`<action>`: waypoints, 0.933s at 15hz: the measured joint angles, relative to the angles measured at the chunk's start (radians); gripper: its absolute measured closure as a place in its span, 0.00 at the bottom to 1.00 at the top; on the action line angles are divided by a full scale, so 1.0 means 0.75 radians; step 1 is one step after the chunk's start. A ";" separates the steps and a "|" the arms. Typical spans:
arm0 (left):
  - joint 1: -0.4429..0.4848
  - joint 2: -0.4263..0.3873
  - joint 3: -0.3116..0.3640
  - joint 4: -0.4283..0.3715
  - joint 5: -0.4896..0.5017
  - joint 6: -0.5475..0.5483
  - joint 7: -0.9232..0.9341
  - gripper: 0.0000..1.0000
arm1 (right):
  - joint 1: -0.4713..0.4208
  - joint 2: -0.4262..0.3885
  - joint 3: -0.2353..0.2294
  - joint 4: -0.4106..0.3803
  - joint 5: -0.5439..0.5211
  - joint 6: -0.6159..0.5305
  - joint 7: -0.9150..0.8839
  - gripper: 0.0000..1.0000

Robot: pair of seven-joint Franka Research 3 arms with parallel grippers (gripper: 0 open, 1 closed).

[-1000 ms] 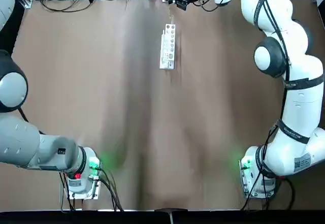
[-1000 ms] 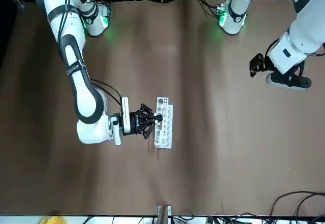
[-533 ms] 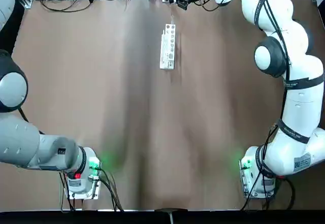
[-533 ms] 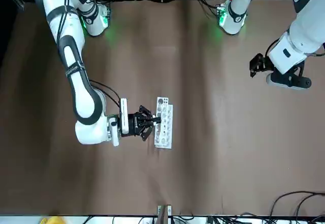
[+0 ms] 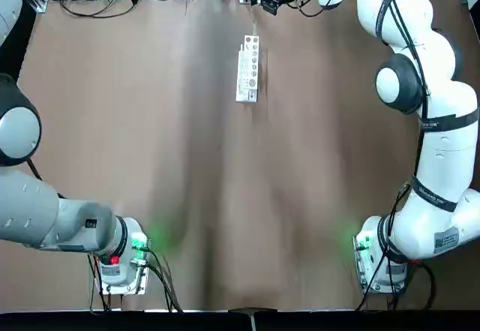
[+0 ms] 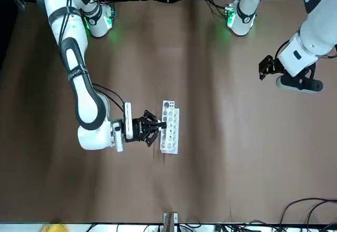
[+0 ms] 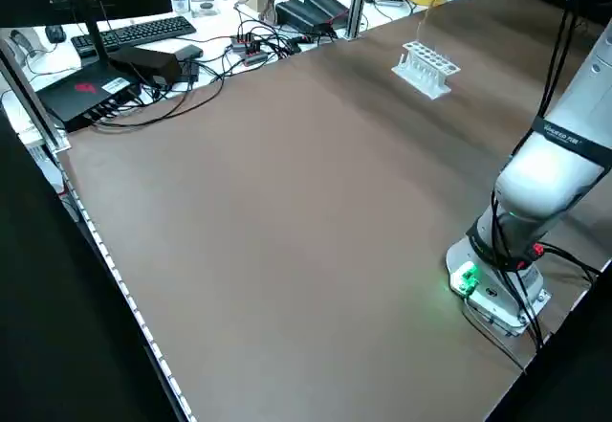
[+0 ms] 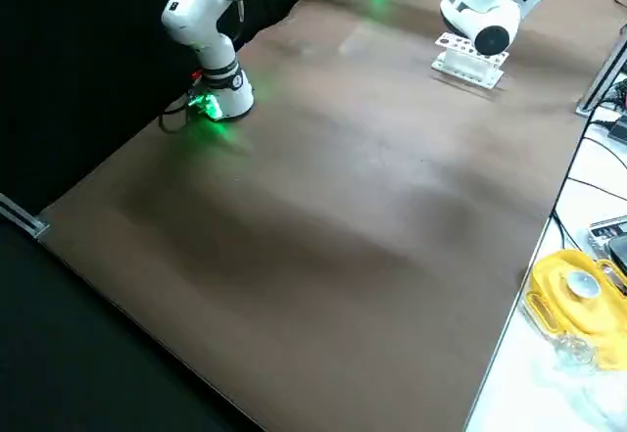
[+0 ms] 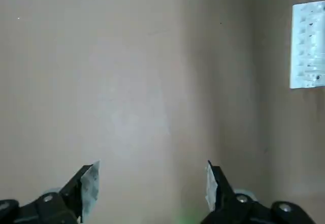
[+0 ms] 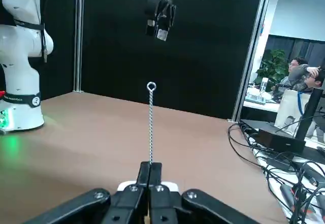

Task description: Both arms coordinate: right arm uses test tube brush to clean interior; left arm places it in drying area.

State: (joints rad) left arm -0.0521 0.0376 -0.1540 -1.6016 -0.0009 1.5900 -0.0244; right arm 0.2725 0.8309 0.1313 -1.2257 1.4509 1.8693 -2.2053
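Two white multi-jointed robot arms stand at the near corners of a wide brown table (image 5: 187, 196), each base lit green. The right arm (image 5: 420, 121), with black ring bands on its lower segment, reaches along the right edge to the far edge of the table. The left arm (image 6: 310, 37), bearing a small black label, is held up above the left edge, well apart from everything on the table.

One white rectangular rack with round holes (image 5: 247, 68) stands near the middle of the far edge, its long side running towards the robot. The right gripper (image 6: 152, 128) hovers just beside the rack on the right-arm side; its black fingers (image 10: 150, 176) are pressed together on the middle of the test tube brush (image 10: 151, 125), a very thin twisted-wire stick with a small loop at its upper tip. In the right wrist view the brush stands straight up from the fingertips, above the table surface.

The left gripper (image 9: 150, 186) looks down on bare table, its two fingers spread wide with nothing between them; the rack shows at the rim of its wrist view.

Several black cables and desk electronics (image 7: 191, 39) lie beyond the far edge.
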 joint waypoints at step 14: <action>0.000 0.000 -0.001 0.000 0.000 0.000 0.000 0.00 | -0.014 0.004 0.001 0.001 0.001 0.001 -0.025 0.98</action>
State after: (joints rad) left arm -0.0525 0.0376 -0.1545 -1.6016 -0.0009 1.5900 -0.0244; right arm 0.2620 0.8338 0.1318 -1.2252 1.4516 1.8701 -2.2240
